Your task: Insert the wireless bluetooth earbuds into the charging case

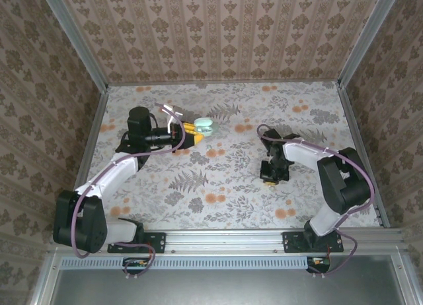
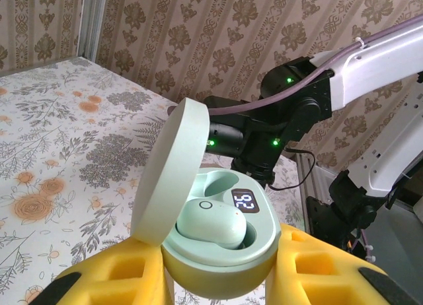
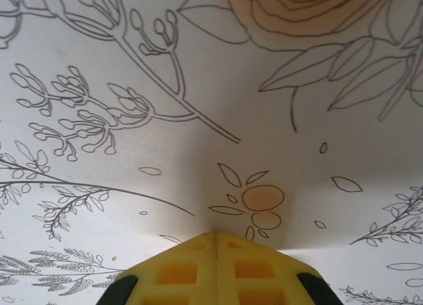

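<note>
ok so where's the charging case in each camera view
top external: charging case left of centre, towards the far side, at the left gripper tips.
left wrist: bottom centre, lid open, clamped between the yellow fingers.
right wrist: shut right gripper at bottom centre, over the cloth.
shared landmark: the floral tablecloth.

The left arm [image 1: 112, 173], lower left, and right arm [image 1: 304, 152], lower right, are white with black joints. Purple cables [image 2: 264, 101] run along both. The right gripper [image 3: 216, 239] has yellow fingers [image 3: 178, 275] with square hollows.
</note>
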